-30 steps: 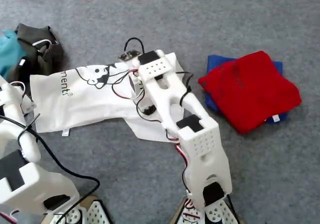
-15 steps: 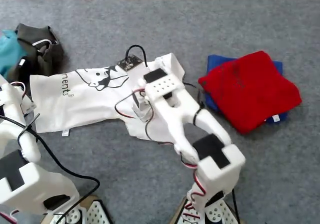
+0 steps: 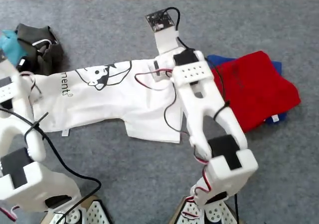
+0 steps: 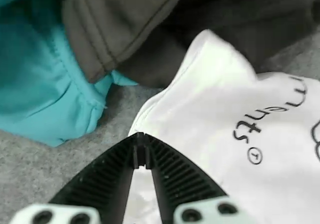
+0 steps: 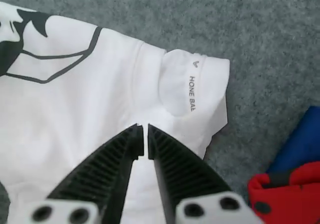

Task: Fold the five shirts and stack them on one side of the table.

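Observation:
A white shirt [image 3: 99, 99] with a black print lies spread across the middle of the grey table [image 3: 279, 29]. My right gripper [image 5: 143, 130] is empty and just starting to open above the white shirt [image 5: 65, 109], close to its collar. My left gripper [image 4: 142, 146] is shut on the edge of the white shirt [image 4: 240, 114] at its left end [image 3: 32, 84]. A folded red shirt [image 3: 259, 89] rests on a folded blue shirt [image 3: 214, 60] at the right. A dark shirt [image 3: 42, 49] and a teal shirt [image 3: 10, 47] lie crumpled at the far left.
The teal shirt [image 4: 35, 84] and dark shirt [image 4: 175, 29] lie just beyond the left fingertips. The red shirt [image 5: 280, 194] and blue shirt [image 5: 300, 139] sit close to the right gripper. Bare table shows along the far side and at the front.
The right arm swung away from me and rightward, and the shirt's folded right part now lies spread flat. The left arm shifted a little farther away, holding the shirt's left edge.

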Tool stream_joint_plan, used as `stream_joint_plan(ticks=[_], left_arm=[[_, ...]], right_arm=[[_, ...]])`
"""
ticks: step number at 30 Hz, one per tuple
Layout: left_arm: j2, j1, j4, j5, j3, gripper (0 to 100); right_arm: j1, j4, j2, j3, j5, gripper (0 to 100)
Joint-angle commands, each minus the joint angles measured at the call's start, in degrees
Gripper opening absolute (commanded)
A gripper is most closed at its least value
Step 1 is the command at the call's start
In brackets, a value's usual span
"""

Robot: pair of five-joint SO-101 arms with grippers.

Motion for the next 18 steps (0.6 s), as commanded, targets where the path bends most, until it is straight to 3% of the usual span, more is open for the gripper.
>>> stream_joint_plan(ticks=[1, 8, 18], left_arm=[[1.67, 3.56, -1.58, 0.00, -7.08, 3], [18.29, 7.69, -1.32, 0.09, -23.69, 3], [37.98, 2.68, -1.32, 0.00, -41.63, 3]], right_arm=[[0.88, -1.23, 5.05, -8.22, -0.09, 6.4], [2.81, 0.09, 24.31, -26.95, -0.53, 8.1], [8.70, 6.68, 52.44, -64.13, -0.44, 8.1]])
